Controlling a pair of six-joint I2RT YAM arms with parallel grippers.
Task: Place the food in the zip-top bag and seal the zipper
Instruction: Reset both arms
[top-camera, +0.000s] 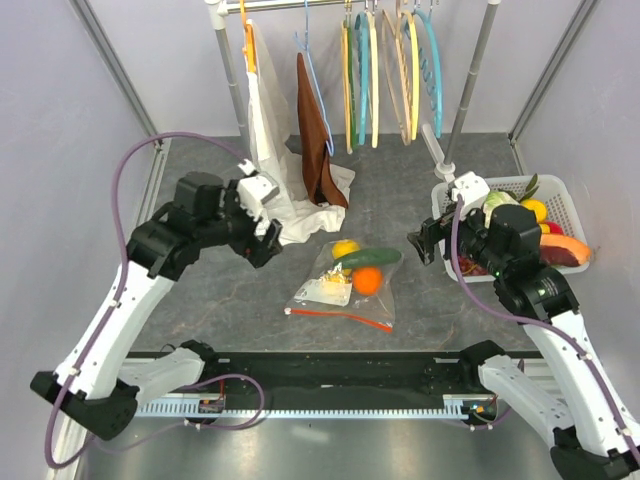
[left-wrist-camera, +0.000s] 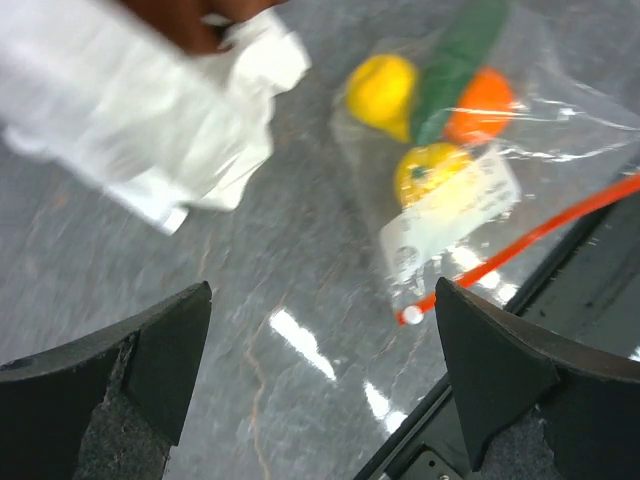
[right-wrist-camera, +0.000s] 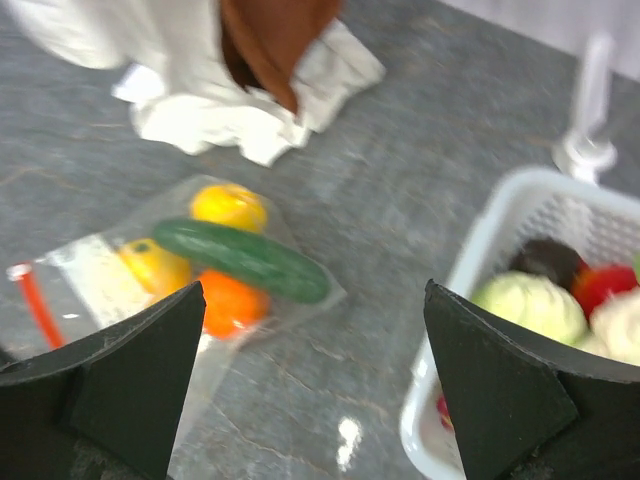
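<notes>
The clear zip-top bag (top-camera: 322, 291) lies flat on the grey table with its orange-red zipper (top-camera: 340, 316) along the near edge. Inside it lie the orange (top-camera: 367, 281), the dark green cucumber (top-camera: 368, 257) and yellow fruit (top-camera: 346, 248). My left gripper (top-camera: 262, 235) is open and empty, up and to the left of the bag. My right gripper (top-camera: 420, 243) is open and empty, to the right of the bag. The left wrist view shows the bag (left-wrist-camera: 470, 190), zipper (left-wrist-camera: 530, 235) and orange (left-wrist-camera: 478, 105). The right wrist view shows the cucumber (right-wrist-camera: 240, 260) and orange (right-wrist-camera: 228, 302).
A white slatted basket (top-camera: 555, 190) at the right holds cabbage (right-wrist-camera: 530, 305), a red meat slab (top-camera: 563, 250) and other toys. A white cloth (top-camera: 275, 190) and a brown one (top-camera: 318, 140) hang from the rack behind, with coloured hangers (top-camera: 390, 70).
</notes>
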